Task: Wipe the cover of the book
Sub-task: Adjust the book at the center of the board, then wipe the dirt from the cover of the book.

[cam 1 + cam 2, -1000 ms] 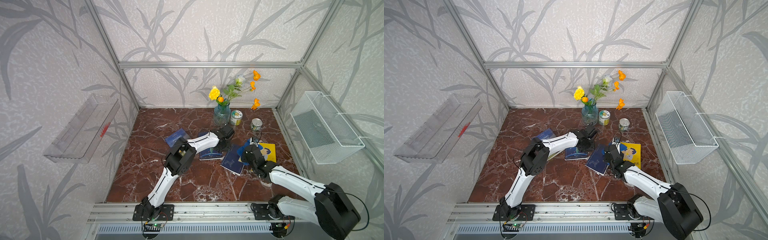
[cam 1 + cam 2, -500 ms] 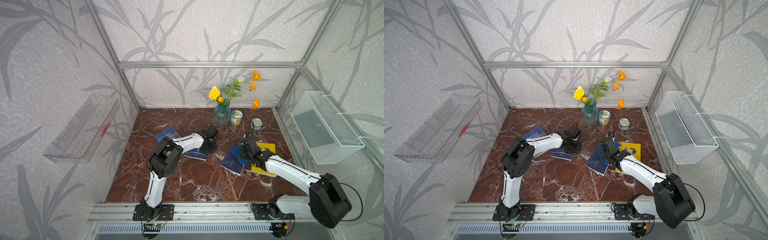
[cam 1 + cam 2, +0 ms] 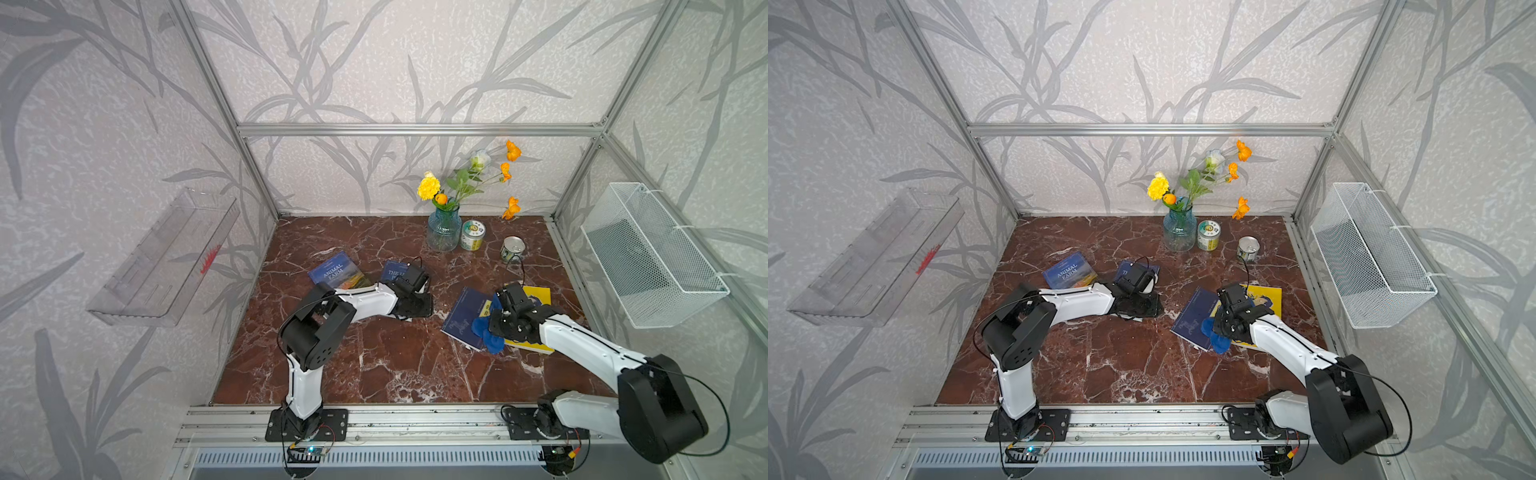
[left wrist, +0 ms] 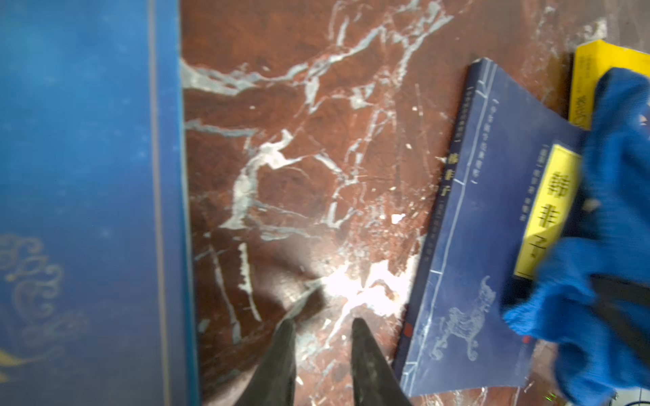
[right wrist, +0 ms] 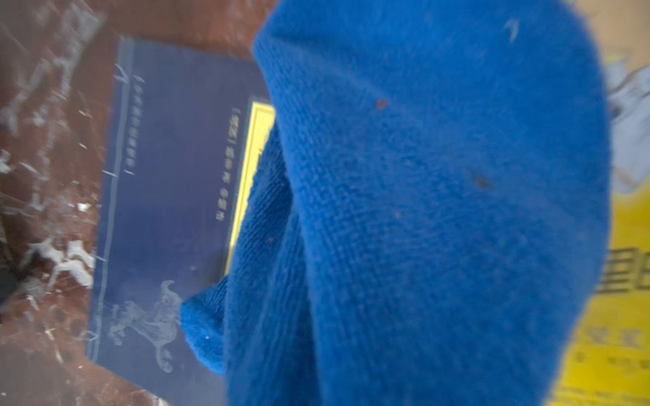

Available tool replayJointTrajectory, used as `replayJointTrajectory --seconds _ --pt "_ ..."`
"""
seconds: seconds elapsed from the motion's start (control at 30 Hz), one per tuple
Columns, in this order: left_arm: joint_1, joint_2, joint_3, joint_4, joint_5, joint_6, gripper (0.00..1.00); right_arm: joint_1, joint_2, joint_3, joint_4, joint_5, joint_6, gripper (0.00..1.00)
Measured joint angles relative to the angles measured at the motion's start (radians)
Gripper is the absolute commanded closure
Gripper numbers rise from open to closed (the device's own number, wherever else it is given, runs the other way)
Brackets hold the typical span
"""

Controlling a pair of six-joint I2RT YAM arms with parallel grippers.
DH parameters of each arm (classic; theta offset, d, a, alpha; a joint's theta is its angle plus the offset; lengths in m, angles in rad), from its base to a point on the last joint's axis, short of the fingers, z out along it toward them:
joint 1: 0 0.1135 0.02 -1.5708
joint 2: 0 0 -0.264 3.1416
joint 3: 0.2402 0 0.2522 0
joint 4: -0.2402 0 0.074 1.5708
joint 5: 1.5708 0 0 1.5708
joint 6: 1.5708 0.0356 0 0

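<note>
Right of the desk's [image 3: 374,365] middle the right jaws, pinching the cloth [image 3: 485,336], have swept it back nearward across the book [image 3: 460,316] — wiping looks under way. Beyond, the left jaws — slightly spread, empty — have withdrawn to mid-desk.

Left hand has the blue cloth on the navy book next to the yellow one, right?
Not quite: it is the right hand that has the cloth on the navy book, as both top views show. The left hand is open and empty, as the left wrist view shows. The rest is right.
</note>
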Motion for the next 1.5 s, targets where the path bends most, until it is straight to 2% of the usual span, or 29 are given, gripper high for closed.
replayJointTrajectory --seconds 0.27,0.53,0.7,0.83,1.13,1.33,1.5 --pt "-0.010 -0.015 0.000 0.017 -0.006 0.018 0.71 0.032 0.237 0.154 0.077 -0.081 -0.011 0.81" --pt "-0.008 0.027 0.032 0.020 0.013 0.018 0.71 0.068 0.342 0.286 0.030 -0.089 -0.051 0.81" --pt "-0.008 0.047 0.056 0.020 0.024 0.017 0.71 0.064 0.345 0.354 -0.043 -0.063 -0.090 0.81" --pt "-0.008 0.047 0.056 0.018 0.008 0.017 0.67 0.058 0.325 0.380 -0.076 -0.035 -0.114 0.81" --pt "-0.014 0.036 0.058 0.005 -0.085 0.061 0.58 0.058 0.193 0.380 -0.129 -0.016 -0.161 0.83" --pt "-0.008 0.036 0.070 -0.024 -0.164 0.107 0.56 0.058 0.167 0.362 -0.135 -0.016 -0.172 0.83" --pt "0.003 0.046 0.089 -0.063 -0.182 0.116 0.56 0.058 0.152 0.355 -0.153 -0.012 -0.177 0.84"
